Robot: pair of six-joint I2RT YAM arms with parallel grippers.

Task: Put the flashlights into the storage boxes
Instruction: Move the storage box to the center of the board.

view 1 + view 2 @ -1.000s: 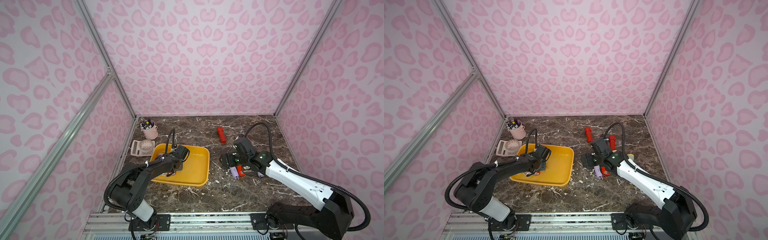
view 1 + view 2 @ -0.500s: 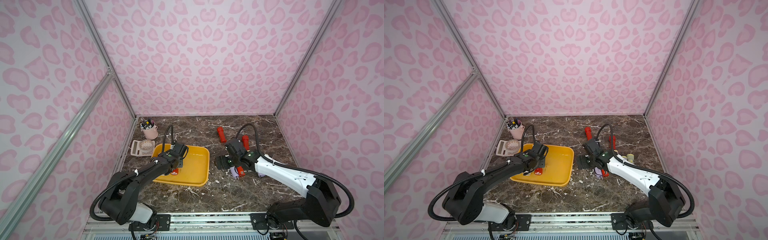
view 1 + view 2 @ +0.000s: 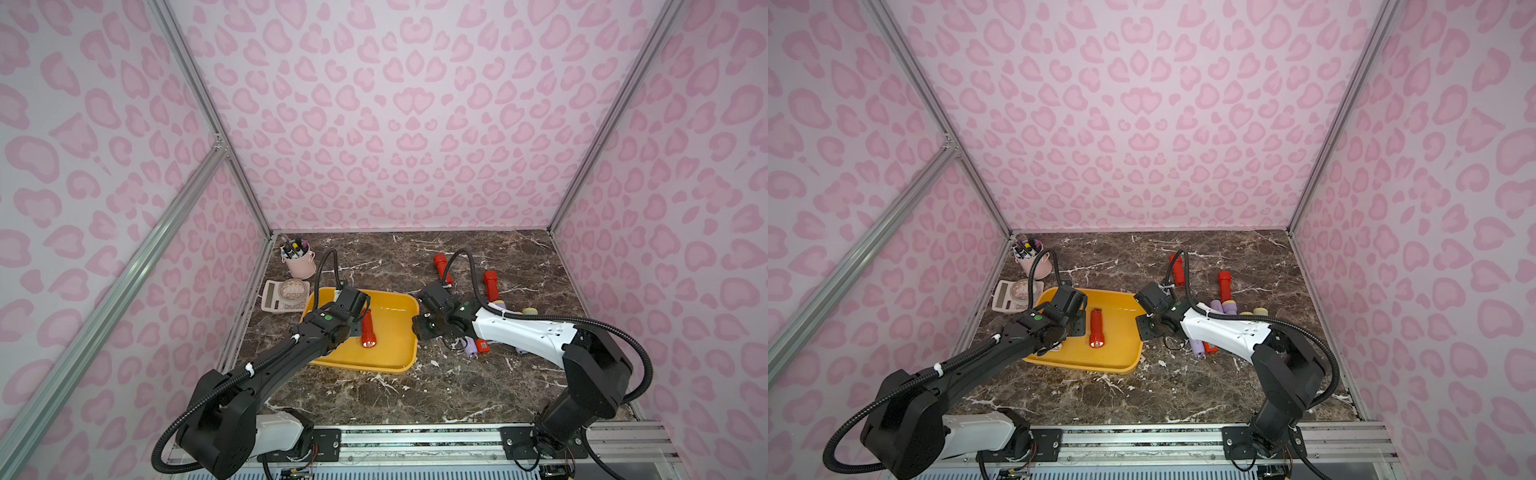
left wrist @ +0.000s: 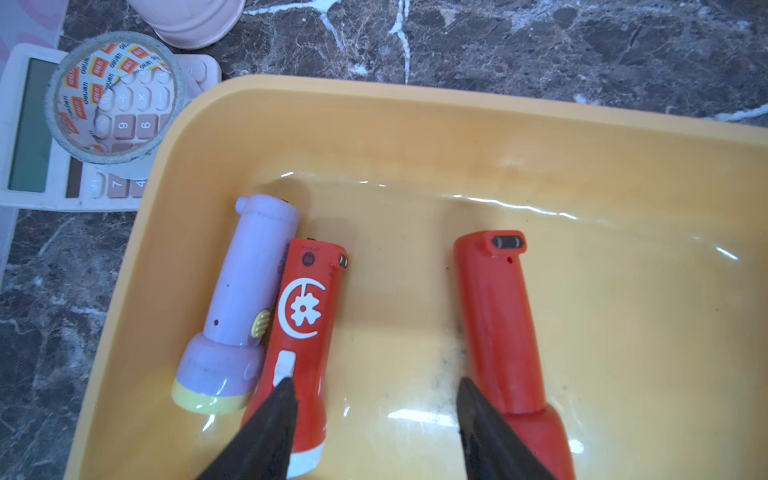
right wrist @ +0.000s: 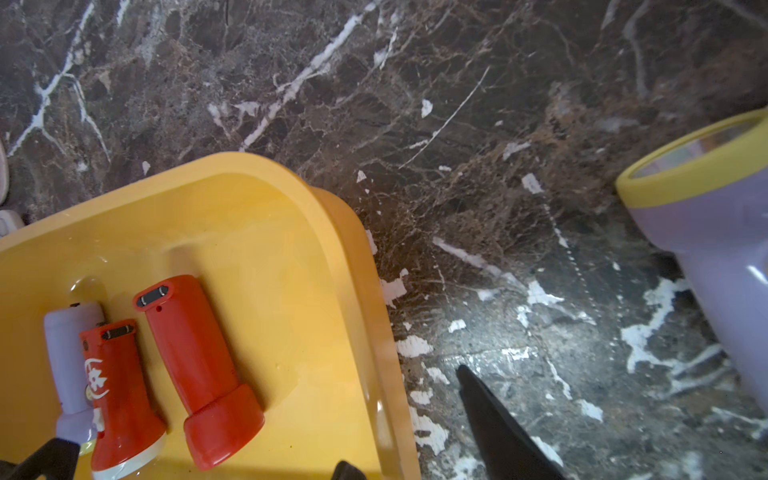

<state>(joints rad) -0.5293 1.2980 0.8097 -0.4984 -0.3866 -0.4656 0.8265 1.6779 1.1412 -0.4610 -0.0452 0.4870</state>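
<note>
1. The left claw (image 4: 374,384) is held parted and empty above the yellow tray (image 4: 415,104).
2. 3 flashlights (image 4: 307,307) are laid in that tray.
3. The right claw (image 3: 422,328) is parted astride the tray's wall; other flashlights (image 3: 491,284) are scattered on the worktop (image 3: 415,395).

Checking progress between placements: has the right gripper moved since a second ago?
Yes. In both top views the right gripper has moved left, toward the yellow tray, and is now at its right rim.
</note>
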